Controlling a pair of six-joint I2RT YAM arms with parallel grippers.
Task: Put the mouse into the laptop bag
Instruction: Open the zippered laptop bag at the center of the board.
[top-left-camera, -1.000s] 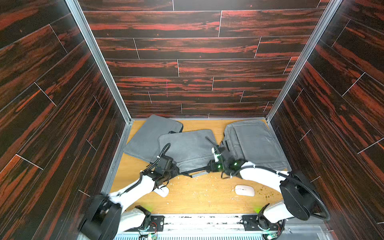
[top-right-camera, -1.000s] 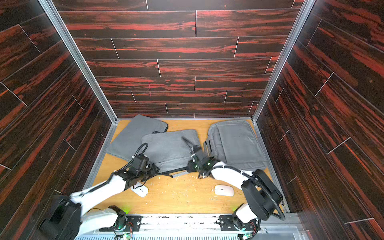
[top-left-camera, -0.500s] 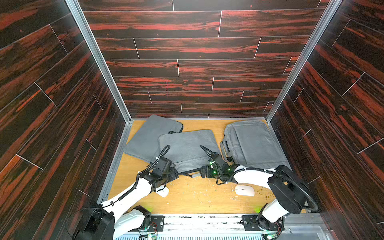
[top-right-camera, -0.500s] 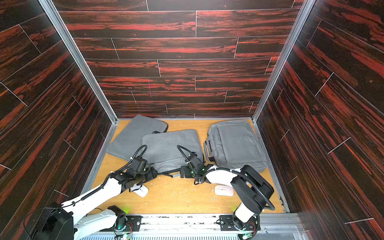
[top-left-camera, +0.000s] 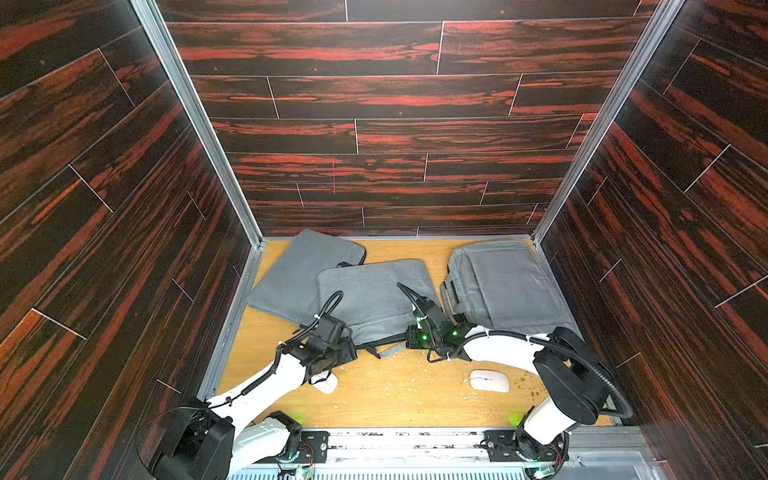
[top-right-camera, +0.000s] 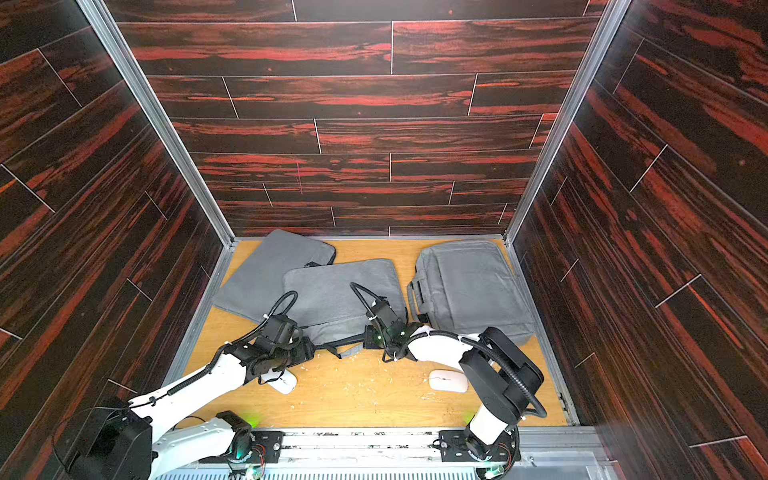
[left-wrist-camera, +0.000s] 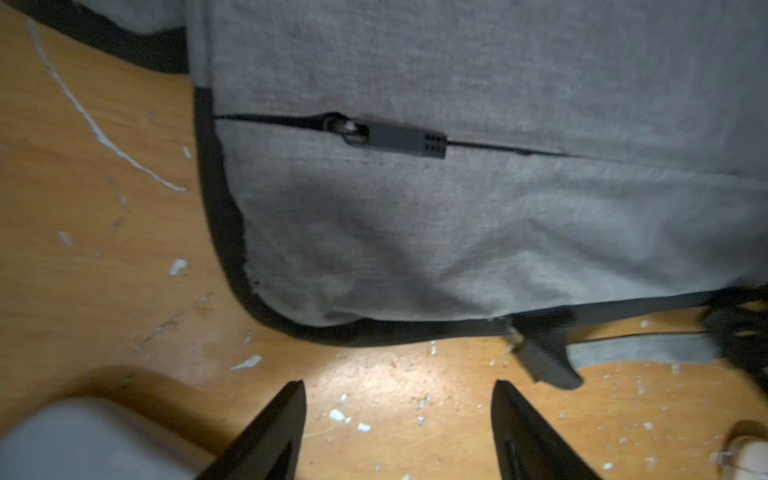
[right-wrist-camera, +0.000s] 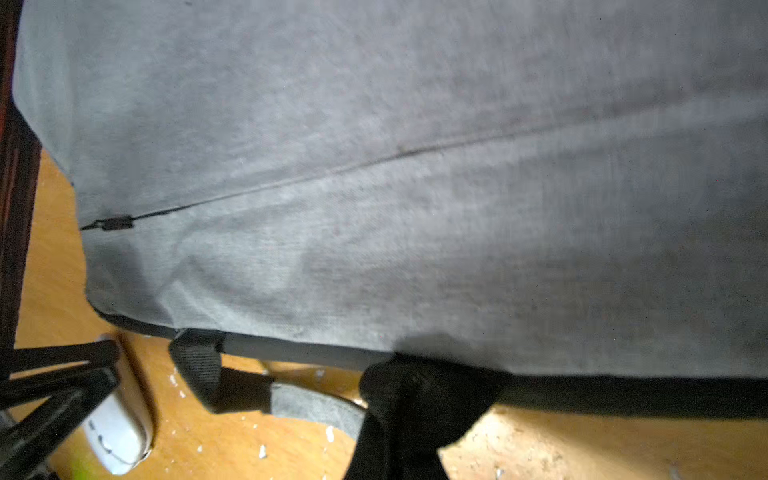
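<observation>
On your desk (top-left-camera: 395, 399), the middle grey bag (top-left-camera: 374, 299) lay flat just ahead of both pincers. Your left pincer (left-wrist-camera: 397, 384) stood apart and empty, its tips over bare wood short of the bag's black edge. Your right pincer (right-wrist-camera: 399, 374) was together, tips against that edge beside the handle (right-wrist-camera: 316, 407). You could not tell whether it caught fabric. A mouse (top-left-camera: 326, 382) lay just behind the left pincer and a second mouse (top-left-camera: 489, 380) behind the right, both outside the bag. The zip pull (left-wrist-camera: 395, 139) sat beyond the left tips.

middle bag (top-left-camera: 374, 299) overlaps left bag (top-left-camera: 299, 270) | right bag (top-left-camera: 507, 282) beside | left mouse (top-left-camera: 327, 383), right mouse (top-left-camera: 489, 380) in front, well apart
</observation>
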